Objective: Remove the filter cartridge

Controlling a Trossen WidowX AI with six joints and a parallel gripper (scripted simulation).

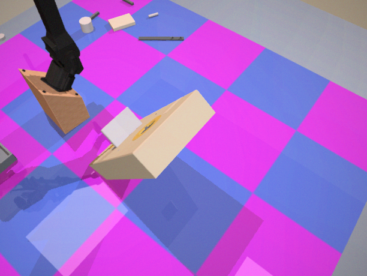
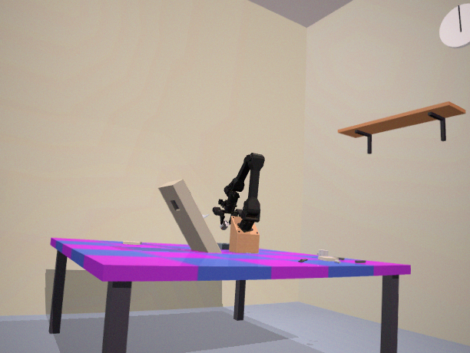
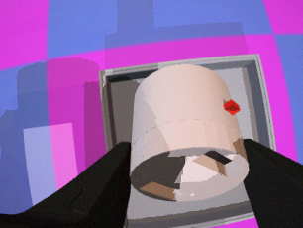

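The round filter cartridge (image 3: 180,106) (image 2: 224,227) is whitish, with a red mark on its side and dark slots on its end face. My gripper (image 3: 186,151) (image 2: 223,224) is shut on it, one black finger on each side. The grey tray (image 3: 267,109) (image 1: 8,162) lies behind and below the cartridge in the wrist view, which hides much of the tray floor. The height of the cartridge over the tray is hard to tell. The beige service panel (image 1: 177,135) (image 2: 190,220) leans on the table, with a yellow ring on its face. The gripper is outside the top view.
A pale plate (image 1: 121,127) sticks out from the panel face. The wooden arm base (image 1: 70,112) (image 2: 244,242) stands near the panel. A white cylinder (image 1: 86,25), a beige block (image 1: 122,23) and a dark bar (image 1: 159,38) lie farther back on the table.
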